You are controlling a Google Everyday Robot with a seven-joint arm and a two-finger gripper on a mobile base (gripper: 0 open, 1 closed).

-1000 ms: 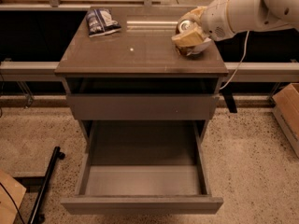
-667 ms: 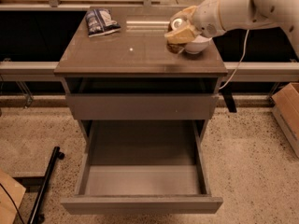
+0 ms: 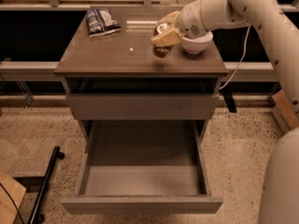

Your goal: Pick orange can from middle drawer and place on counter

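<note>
My gripper (image 3: 164, 35) hangs over the right half of the counter (image 3: 117, 55), just left of the white bowl. It is shut on the orange can (image 3: 161, 30), whose silver top shows between the tan fingers (image 3: 167, 39). The can sits low over the glossy top, with its dark reflection right under it; I cannot tell whether it touches the surface. The middle drawer (image 3: 142, 178) is pulled wide open below, and its grey floor is bare.
A white bowl (image 3: 197, 43) stands on the counter right beside the gripper. A blue-and-white snack bag (image 3: 100, 21) lies at the counter's back left. A black stand (image 3: 44, 185) and cardboard (image 3: 9, 199) are on the floor at left.
My gripper has moved left with the can, from over the white bowl to the counter just left of it, and has come a little lower.
</note>
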